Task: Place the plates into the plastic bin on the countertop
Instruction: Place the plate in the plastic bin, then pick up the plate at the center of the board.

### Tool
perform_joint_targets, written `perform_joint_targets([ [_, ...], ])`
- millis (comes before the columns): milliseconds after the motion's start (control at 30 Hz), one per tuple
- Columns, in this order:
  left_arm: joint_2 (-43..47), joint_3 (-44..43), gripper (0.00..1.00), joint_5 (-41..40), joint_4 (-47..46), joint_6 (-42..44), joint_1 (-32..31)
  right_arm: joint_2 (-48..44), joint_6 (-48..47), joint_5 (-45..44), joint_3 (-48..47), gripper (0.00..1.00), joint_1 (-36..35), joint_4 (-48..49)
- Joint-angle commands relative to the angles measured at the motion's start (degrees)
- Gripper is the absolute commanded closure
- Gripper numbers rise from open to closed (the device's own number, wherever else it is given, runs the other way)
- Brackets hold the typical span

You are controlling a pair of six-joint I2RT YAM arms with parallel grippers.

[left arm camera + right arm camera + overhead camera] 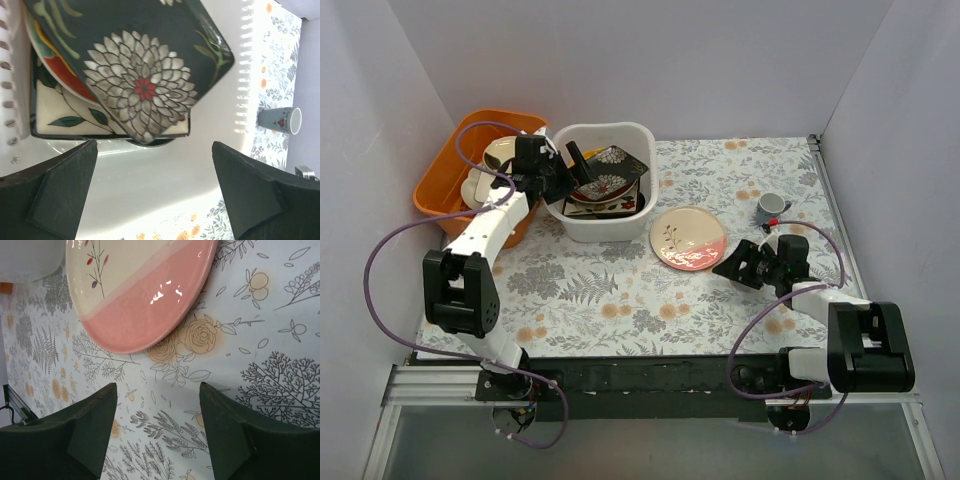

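The white plastic bin (582, 222) stands at the back centre of the countertop (620, 300). In it a black floral rectangle plate (610, 175) lies tilted on top of a red-and-teal round plate (60, 67) and a cream square floral plate (60, 112). My left gripper (575, 163) is open and empty above the bin's left part; in the left wrist view (152, 187) its jaws stand wide over the bin's white wall. The pink-cream round plate (688, 238) lies flat on the countertop right of the bin. My right gripper (732, 268) is open and empty, low, just right of that plate (140, 295).
An orange plastic tub (445, 180) with cream dishes (490, 165) stands left of the bin. A small grey cup (770, 207) stands at the back right; it also shows in the left wrist view (281, 120). Grey walls close in the back and sides.
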State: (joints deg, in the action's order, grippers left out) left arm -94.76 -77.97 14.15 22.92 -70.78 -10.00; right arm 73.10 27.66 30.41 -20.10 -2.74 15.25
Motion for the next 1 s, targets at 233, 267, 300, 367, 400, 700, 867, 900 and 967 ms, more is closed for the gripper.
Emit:
perform_joint_targets([
  [233, 11.7, 4.4, 0.02, -2.9, 1.0, 2.1, -2.7, 8.9, 1.2, -6.2, -8.5, 0.37, -0.8, 0.1],
  [267, 12.1, 4.8, 0.02, -2.7, 1.0, 2.1, -2.8, 9.6, 1.2, -6.6, -9.7, 0.38, -0.9, 0.0],
  [300, 12.6, 5.5, 0.02, -2.7, 1.0, 2.1, -3.0, 10.3, 1.2, -7.0, -10.1, 0.39, -1.3, 0.0],
  [367, 14.1, 6.2, 0.02, -2.6, 0.8, 2.3, -3.2, 12.1, 1.6, -8.4, -10.7, 0.41, -1.6, 0.2],
  [400, 14.6, 6.8, 0.02, -2.6, 0.8, 2.3, -3.3, 12.8, 2.1, -8.7, -11.2, 0.41, -2.1, 0.6],
  [700, 18.5, 8.0, 0.02, -4.7, 2.0, 3.7, -3.4, 19.6, 2.8, -12.7, -13.6, 0.44, -6.0, 0.8],
  [867, 18.9, 9.1, 0.02, -4.9, 2.0, 4.1, -3.4, 20.7, 1.1, -14.9, -14.7, 0.56, -6.0, -1.7],
  [900, 19.0, 9.2, 0.02, -4.7, 2.1, 4.1, -3.4, 20.7, 0.6, -15.6, -15.1, 0.58, -6.1, -2.5],
  [967, 19.2, 9.7, 0.02, -4.4, 2.1, 4.0, -3.4, 20.9, -0.6, -17.7, -16.4, 0.64, -6.3, -5.7],
])
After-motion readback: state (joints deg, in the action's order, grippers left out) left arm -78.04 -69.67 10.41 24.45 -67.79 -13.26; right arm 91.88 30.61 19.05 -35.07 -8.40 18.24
